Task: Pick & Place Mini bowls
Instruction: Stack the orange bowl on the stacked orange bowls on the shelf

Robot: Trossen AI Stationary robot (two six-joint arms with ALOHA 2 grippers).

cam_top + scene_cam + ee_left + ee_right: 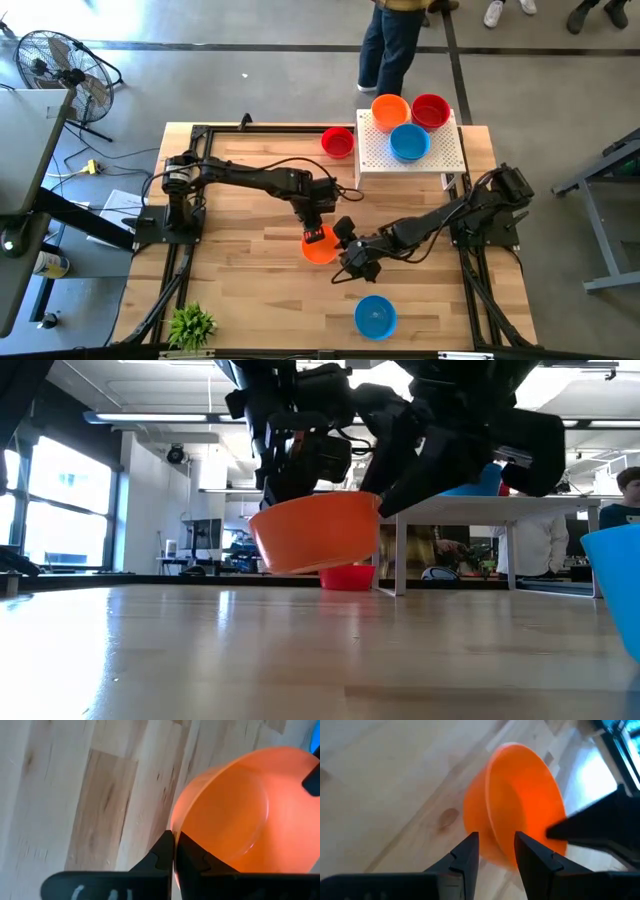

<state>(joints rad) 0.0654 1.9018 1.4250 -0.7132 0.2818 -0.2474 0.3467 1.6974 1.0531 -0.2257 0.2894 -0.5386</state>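
An orange mini bowl (pixel 319 245) is pinched by the left gripper (pixel 317 232) above the table (pixel 250 290); the right gripper's (pixel 352 250) fingers are parted around its rim.

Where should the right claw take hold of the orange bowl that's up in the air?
On the thin rim opposite the left claw, coming from the right claw's own side. The orange bowl hangs tilted off the table, so that open rim edge faces its parted fingers.

I hold one orange bowl (pixel 319 246) tilted above the desk. Three bowls (pixel 409 142) sit on the white box, one red (pixel 338 142) beside it, one blue (pixel 375 316) near me.
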